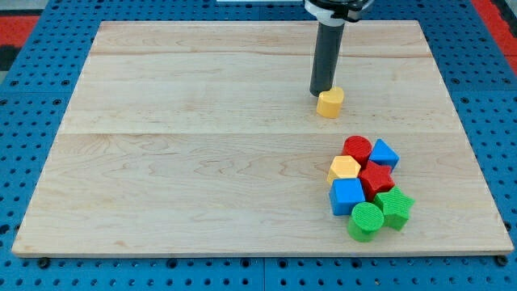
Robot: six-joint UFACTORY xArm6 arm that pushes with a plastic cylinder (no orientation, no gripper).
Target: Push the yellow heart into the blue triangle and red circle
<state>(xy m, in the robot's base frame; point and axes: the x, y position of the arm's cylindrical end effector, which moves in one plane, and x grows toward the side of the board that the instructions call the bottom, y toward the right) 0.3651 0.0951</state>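
Observation:
The yellow heart (329,103) lies on the wooden board (202,145), right of centre and toward the view's top. My tip (321,93) touches its upper left side. The red circle (356,149) and the blue triangle (384,153) sit side by side at the top of a cluster of blocks, below and to the right of the heart, a short gap away.
The cluster also holds a yellow hexagon (344,168), a red star (376,178), a blue cube (347,196), a green star (395,207) and a green circle (366,221). The board's right edge is near the cluster.

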